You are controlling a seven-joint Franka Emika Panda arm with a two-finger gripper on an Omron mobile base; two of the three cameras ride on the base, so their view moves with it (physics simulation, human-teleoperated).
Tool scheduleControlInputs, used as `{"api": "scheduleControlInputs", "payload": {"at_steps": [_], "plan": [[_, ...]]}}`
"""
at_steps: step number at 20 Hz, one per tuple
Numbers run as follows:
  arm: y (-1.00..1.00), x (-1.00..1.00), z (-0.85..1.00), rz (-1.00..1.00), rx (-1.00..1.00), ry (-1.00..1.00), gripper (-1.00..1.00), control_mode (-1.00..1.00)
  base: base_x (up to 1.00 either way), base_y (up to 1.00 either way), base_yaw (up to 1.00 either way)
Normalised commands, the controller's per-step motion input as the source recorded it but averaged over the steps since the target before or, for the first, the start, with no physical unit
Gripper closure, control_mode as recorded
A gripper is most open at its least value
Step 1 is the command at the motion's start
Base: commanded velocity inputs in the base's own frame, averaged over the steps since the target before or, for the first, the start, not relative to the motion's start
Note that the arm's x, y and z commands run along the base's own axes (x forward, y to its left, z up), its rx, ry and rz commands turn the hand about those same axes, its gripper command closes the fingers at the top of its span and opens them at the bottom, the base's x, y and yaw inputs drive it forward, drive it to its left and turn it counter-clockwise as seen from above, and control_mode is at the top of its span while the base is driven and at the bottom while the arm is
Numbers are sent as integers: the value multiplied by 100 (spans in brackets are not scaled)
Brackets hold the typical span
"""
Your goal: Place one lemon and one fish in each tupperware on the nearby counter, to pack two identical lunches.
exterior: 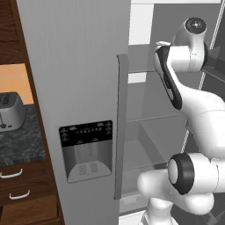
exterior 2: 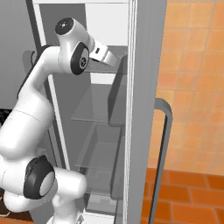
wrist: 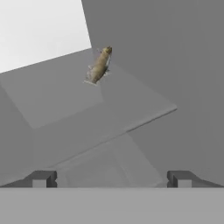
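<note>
A tan-olive fish (wrist: pixel 99 65) lies on a grey fridge shelf (wrist: pixel 131 109), far ahead of my gripper (wrist: pixel 111 179) and a little left of its centre line. The gripper is open, its two dark fingertips (wrist: pixel 41 179) wide apart with nothing between them. My arm (exterior 2: pixel 72 57) reaches into the upper part of the open fridge, and the hand (exterior 2: pixel 105 54) passes behind the door's edge. The dark marbled counter (exterior: pixel 19 143) lies to the left of the fridge. The lemons and the tupperware are out of view.
The closed left fridge door (exterior: pixel 74 66) with its dispenser (exterior: pixel 86 149) and long handle (exterior: pixel 121 123) stands close on the left. The open right door (exterior 2: pixel 146 109) and its handle (exterior 2: pixel 164 131) flank the arm. A toaster (exterior: pixel 11 112) sits on the counter. Glass shelves (exterior 2: pixel 98 118) lie below.
</note>
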Motion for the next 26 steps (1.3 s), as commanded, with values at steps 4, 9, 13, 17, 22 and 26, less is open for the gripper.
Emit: {"api": "scheduleControlInputs", "payload": {"at_steps": [4,9,13,17,22,26], "plan": [[-14,99,-29,-1,0,0,-100,-100,0,0,0],[-2,100,-11,-2,0,1,-100,-100,0,0,0],[-17,86,0,-5,0,0,-100,-100,0,0,0],[-29,81,0,-5,0,0,-100,-100,0,0,0],[-29,79,0,-3,0,0,-100,-100,0,0,0],[-26,78,0,-1,0,0,-100,-100,0,0,0]]}}
